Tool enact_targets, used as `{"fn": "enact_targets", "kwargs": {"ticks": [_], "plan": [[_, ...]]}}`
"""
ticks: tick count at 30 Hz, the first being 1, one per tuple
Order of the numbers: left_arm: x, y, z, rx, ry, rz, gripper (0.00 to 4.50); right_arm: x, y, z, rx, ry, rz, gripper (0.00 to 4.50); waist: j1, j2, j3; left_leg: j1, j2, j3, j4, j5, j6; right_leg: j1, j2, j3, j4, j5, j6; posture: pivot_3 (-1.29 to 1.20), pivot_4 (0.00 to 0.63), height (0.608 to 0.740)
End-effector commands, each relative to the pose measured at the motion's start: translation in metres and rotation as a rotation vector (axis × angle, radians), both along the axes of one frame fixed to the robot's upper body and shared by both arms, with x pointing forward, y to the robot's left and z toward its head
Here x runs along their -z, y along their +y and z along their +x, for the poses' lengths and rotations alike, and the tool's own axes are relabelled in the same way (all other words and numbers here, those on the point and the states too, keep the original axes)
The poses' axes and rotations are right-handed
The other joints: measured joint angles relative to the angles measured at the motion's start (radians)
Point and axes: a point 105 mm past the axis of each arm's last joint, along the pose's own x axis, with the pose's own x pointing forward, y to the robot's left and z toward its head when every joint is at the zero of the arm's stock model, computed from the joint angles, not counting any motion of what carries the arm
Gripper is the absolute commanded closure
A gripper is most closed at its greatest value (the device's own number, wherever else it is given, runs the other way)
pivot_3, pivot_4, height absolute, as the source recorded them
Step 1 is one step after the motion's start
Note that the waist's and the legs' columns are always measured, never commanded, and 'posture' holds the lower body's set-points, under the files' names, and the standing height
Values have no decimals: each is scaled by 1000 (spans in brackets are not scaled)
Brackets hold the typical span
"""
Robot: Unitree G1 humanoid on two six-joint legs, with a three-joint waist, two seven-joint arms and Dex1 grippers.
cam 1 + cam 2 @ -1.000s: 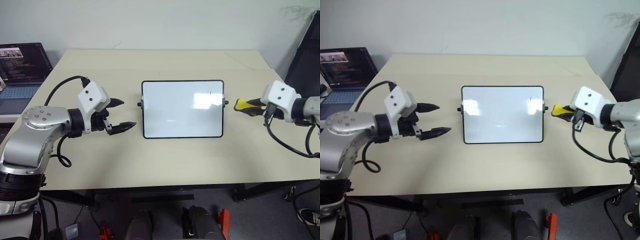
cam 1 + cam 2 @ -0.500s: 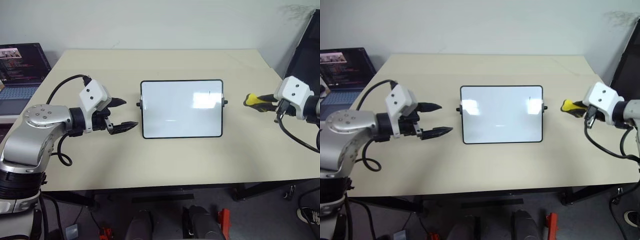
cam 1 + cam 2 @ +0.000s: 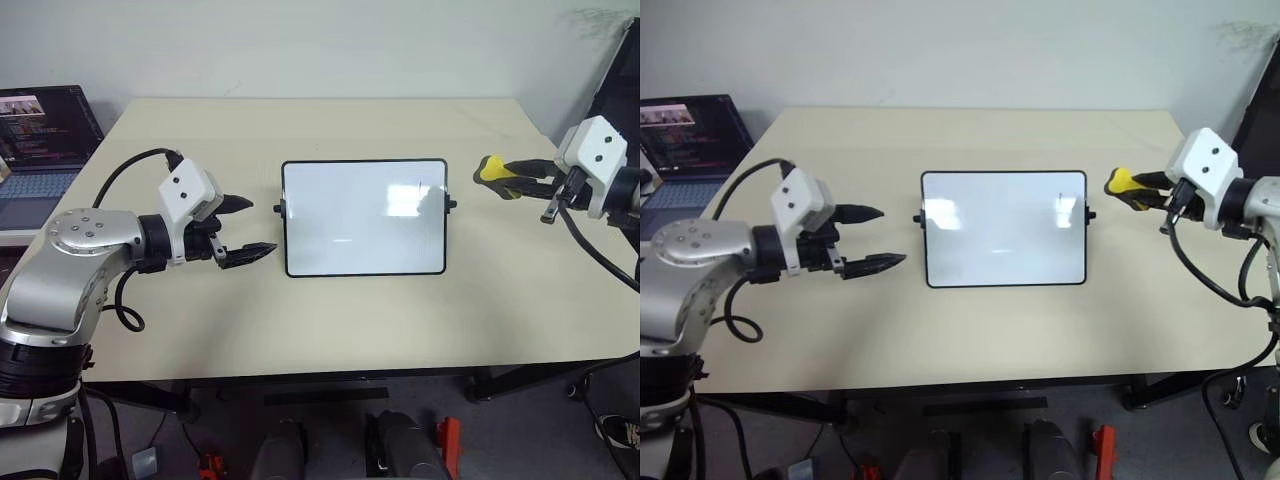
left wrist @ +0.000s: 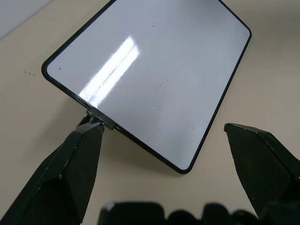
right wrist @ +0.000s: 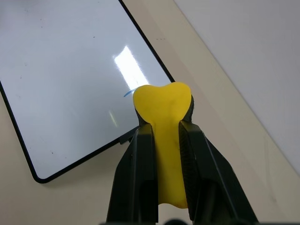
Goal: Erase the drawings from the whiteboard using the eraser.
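The whiteboard (image 3: 364,217) lies flat in the middle of the table, and its surface looks almost blank. Of the drawings, a short blue stroke (image 5: 128,93) shows near the board's far right corner, just ahead of the eraser tip. The yellow eraser (image 3: 490,171) is clamped between the fingers of my right gripper (image 3: 512,178), which hovers off the board's far right corner and points toward it. In the right wrist view the eraser (image 5: 164,122) sticks out past the fingertips. My left gripper (image 3: 258,226) hangs open just left of the board's left knob, holding nothing.
A laptop (image 3: 40,130) with a dark screen sits off the table's left edge. A black panel (image 3: 615,100) stands at the far right. Bare beige table (image 3: 330,320) surrounds the board on all sides.
My right gripper has risen with the eraser, from beside the board's right knob up to the level of its far right corner. The left arm has not moved.
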Motion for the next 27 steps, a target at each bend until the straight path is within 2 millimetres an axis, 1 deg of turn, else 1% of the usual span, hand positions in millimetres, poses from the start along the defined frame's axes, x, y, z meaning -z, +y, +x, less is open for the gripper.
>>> {"fn": "enact_targets", "kwargs": {"ticks": [1, 7, 11, 17, 21, 25, 27], "plan": [[-15, -2, -1, 15, -59, -2, 0, -14, 1, -5, -9, -46, -2, 4167, 0, 0, 0, 0, 0, 0, 0, 0, 0, 0, 0, 0, 0, 0, 0, 0, 150, 740], [-14, -3, -2, 17, -55, -4, 0, -9, 4, -3, -10, -33, -3, 4167, 0, 0, 0, 0, 0, 0, 0, 0, 0, 0, 0, 0, 0, 0, 0, 0, 150, 740], [-13, -4, -2, 18, -54, -5, 0, -6, 13, 2, -20, -34, 18, 4167, -1, 0, 0, 0, 0, 0, 0, 0, 0, 0, 0, 0, 0, 0, 0, 0, 150, 740], [-9, -5, -1, 20, -43, 0, 0, -1, 35, 30, 9, -74, 61, 4167, -7, 0, 0, 1, 0, 0, 1, 0, 0, 0, 0, 0, 2, 0, 0, 0, 150, 740], [-11, -4, 0, 19, -47, 3, 0, 0, 49, 47, 15, -104, 63, 4167, -5, 0, 0, 0, 0, 0, 0, 0, 0, 0, 0, 0, 2, 0, 0, 0, 150, 740], [-10, -3, 0, 16, -47, 4, 0, 8, 64, 61, 17, -116, 38, 4168, -5, 0, 0, 0, 0, 0, 0, 0, 0, 0, 0, 0, 2, 1, -2, 0, 150, 740], [-9, -4, -1, 15, -46, 3, 0, 12, 67, 70, 37, -120, 31, 4168, -5, 0, 0, 0, 0, 0, 0, 0, 0, 0, 0, 0, 3, 2, -4, 0, 150, 740]]}}
